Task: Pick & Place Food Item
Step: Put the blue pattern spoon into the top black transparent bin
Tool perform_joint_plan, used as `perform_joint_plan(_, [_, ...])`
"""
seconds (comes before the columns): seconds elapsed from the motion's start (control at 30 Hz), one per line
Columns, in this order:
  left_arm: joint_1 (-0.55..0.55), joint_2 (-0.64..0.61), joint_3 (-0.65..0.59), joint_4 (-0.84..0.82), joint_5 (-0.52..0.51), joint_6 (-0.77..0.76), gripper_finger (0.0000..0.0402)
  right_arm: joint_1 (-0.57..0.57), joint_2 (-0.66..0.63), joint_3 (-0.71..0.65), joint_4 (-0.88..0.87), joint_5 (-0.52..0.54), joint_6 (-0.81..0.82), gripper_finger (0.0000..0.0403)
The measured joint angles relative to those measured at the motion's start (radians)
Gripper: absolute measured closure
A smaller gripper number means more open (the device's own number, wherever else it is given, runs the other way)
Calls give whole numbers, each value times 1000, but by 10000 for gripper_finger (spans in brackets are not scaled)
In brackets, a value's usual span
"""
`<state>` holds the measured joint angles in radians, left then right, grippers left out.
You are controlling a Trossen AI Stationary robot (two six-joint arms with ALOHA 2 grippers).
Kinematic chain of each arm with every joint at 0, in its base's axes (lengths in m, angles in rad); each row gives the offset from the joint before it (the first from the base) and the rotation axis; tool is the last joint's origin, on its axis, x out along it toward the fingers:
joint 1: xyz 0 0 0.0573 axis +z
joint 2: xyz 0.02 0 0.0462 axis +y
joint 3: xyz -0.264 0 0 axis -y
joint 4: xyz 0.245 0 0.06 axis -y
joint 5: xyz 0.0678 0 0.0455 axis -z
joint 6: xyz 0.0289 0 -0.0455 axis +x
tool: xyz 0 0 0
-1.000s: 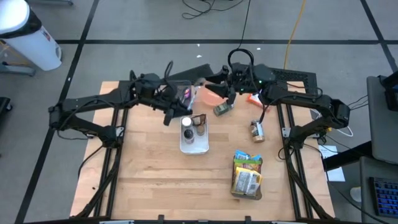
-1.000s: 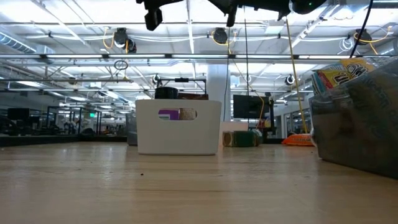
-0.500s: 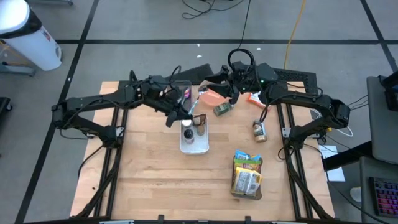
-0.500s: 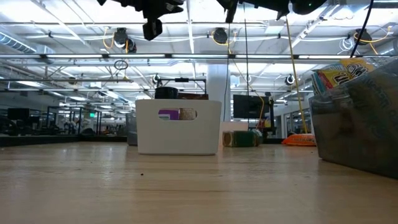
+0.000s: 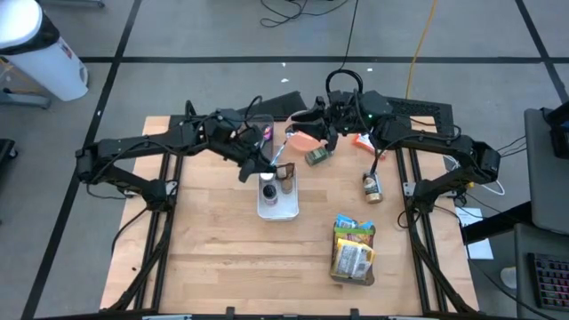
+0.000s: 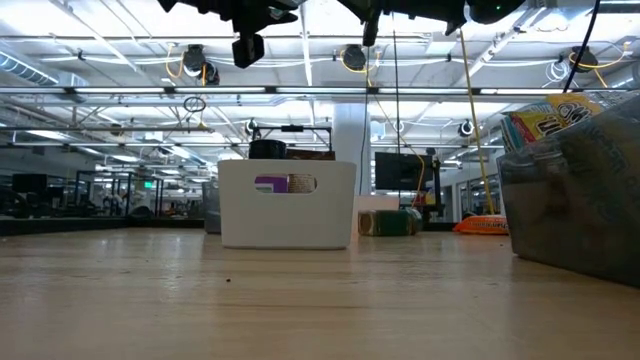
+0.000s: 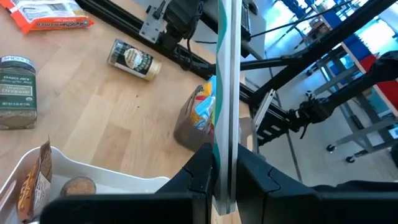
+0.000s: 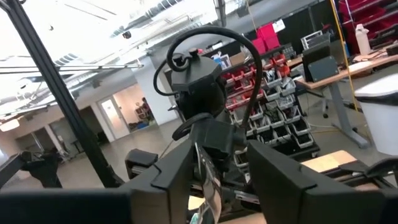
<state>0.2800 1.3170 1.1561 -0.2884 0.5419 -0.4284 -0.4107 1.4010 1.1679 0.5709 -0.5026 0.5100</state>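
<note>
Handing over to the right tool is my read of the step: over the wooden surface (image 5: 213,240), the left tool (image 5: 269,163) hangs at the 12 o'clock end of the white bin (image 5: 277,213), pinching a thin flat packet (image 7: 225,74) edge-on between its fingers (image 7: 198,171). To do it well, I'd keep the packet still and centre its free end between the right tool's fingers. I'd hold the left tool in place, and let go only once the right one has the packet. Risks as I judge them are the packet bending or dropping between the tools. The right tool (image 5: 331,133) is by the held packet's upper end, at about 1 o'clock from the bin; can't tell its state. Containers, biggest first: a clear snack bag (image 5: 354,251) sits at 4 o'clock on the surface, well apart from the bin, stuffed with colourful packs. The white bin, near centre, holds a light-lidded jar (image 5: 267,191), a dark-lidded jar (image 5: 286,186) and a brown packet (image 7: 36,177) standing at its 12 o'clock end. The low view also shows a purple label through the bin's handle slot (image 6: 285,183). Loose on the surface are a spice jar (image 5: 317,156) at 1 o'clock from the bin and a jar on its side (image 5: 370,187) at 3 o'clock.
</note>
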Motion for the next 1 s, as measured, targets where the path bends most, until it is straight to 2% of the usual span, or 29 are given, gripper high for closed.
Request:
perform_joint_plan(0.2, [0,0,0,-1,0,-1,362,0,0,0,-7,1,-23,308])
perform_joint_plan(0.4, [1,0,0,3,1,-17,362,0,0,0,-18,5,-67,391])
perform_joint_plan(0.77, [-1,-1,1,59,17,5,289,0,1,0,-22,38,-75,401])
perform_joint_plan(1.0, [20,-1,1,105,-23,15,249,0,0,0,-22,52,-60,402])
